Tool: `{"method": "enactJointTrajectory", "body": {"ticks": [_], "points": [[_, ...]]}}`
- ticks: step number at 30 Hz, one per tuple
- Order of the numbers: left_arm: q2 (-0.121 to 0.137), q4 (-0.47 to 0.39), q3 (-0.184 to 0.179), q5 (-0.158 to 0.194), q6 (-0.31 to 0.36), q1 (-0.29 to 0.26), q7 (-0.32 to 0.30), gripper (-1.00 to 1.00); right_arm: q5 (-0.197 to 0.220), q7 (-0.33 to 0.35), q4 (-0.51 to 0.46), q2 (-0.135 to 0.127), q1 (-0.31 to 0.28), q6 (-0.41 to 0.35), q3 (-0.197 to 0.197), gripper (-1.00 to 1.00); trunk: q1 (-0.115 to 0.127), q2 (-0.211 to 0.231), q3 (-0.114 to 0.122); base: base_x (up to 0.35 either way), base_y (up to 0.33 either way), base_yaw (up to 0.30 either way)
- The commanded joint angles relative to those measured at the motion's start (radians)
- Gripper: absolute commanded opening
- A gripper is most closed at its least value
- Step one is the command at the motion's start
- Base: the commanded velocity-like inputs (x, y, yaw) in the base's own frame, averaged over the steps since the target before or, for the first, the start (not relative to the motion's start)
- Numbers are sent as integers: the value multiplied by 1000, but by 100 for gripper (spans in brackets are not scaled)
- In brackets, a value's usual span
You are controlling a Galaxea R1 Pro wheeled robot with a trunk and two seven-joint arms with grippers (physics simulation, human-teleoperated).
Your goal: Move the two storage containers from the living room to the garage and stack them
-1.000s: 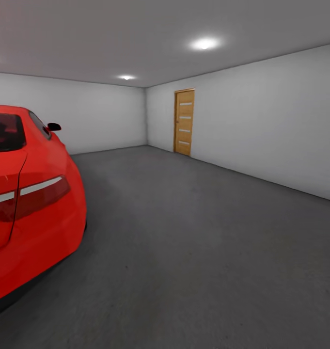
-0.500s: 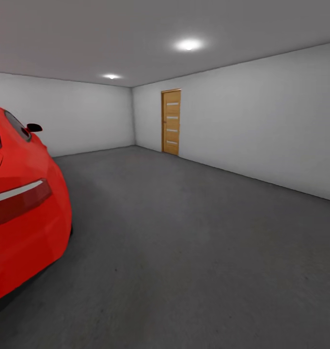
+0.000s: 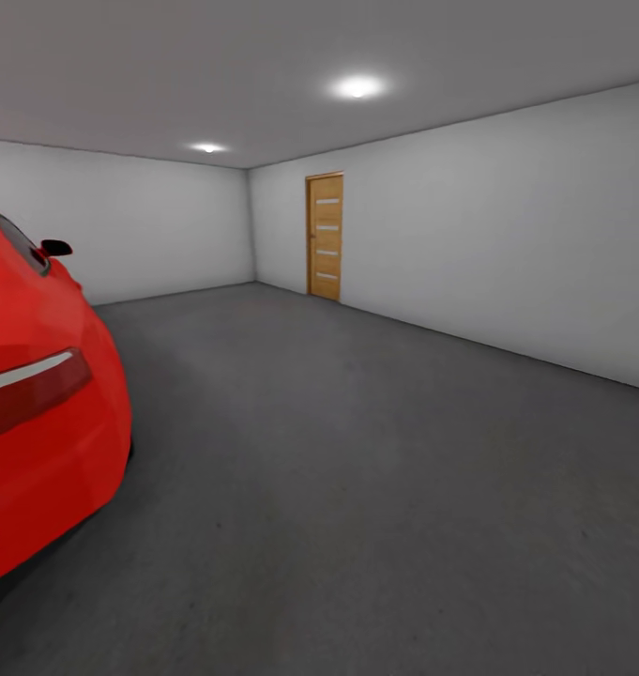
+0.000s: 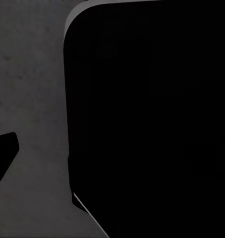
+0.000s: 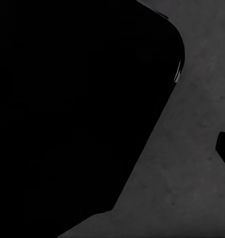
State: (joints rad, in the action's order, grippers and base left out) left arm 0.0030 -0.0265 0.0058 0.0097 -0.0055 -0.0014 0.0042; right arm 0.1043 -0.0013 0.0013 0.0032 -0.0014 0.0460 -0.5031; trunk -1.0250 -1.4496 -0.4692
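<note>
I am in the garage, with its dark grey concrete floor (image 3: 375,469) stretching ahead between plain grey-white walls (image 3: 507,235). The two storage containers are out of view. In the left wrist view a black part of my own body (image 4: 152,119) hangs over the speckled floor (image 4: 33,99), and a small dark tip (image 4: 3,158) pokes in at the edge. The right wrist view is much the same: a black bulk (image 5: 73,109), grey floor (image 5: 192,188) and a small dark tip (image 5: 224,148). Neither view lets me read the jaws.
A red car (image 3: 38,432) stands close at the left, its rear corner and tail light toward me. A wooden door (image 3: 325,237) is set in the right wall near the far corner. Open floor runs from the car to that wall.
The whole picture has slid left, so my view has turned to the right. Less of the car shows now, and the door sits further left in the frame.
</note>
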Motion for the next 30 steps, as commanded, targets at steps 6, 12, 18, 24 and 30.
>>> {"method": "enactJointTrajectory", "body": {"ticks": [6, 12, 18, 24, 30], "points": [[0, 0, 0, 1, -1, 0, 0, 100, 13, 0, 0, 1, 0, 3, -8, 100, 0, 0, -1, 0, 0, -235], [0, 0, 0, 1, -1, 0, 0, 100, 13, 0, 0, 1, 0, 3, -8, 100, 0, 0, -1, 0, 0, -242], [0, 0, 0, 1, -1, 0, 0, 100, 13, 0, 0, 1, 0, 3, -8, 100, 0, 0, -1, 0, 0, -243], [1, 0, 0, 1, 0, 0, 0, 100, 13, 0, 0, 1, 0, 3, -8, 100, 0, 0, -1, 0, 0, -221], [2, 0, 0, 1, 0, 0, 0, 100, 12, 0, 0, 0, 0, 7, -9, 100, 0, 0, 0, 0, 0, -40]]}}
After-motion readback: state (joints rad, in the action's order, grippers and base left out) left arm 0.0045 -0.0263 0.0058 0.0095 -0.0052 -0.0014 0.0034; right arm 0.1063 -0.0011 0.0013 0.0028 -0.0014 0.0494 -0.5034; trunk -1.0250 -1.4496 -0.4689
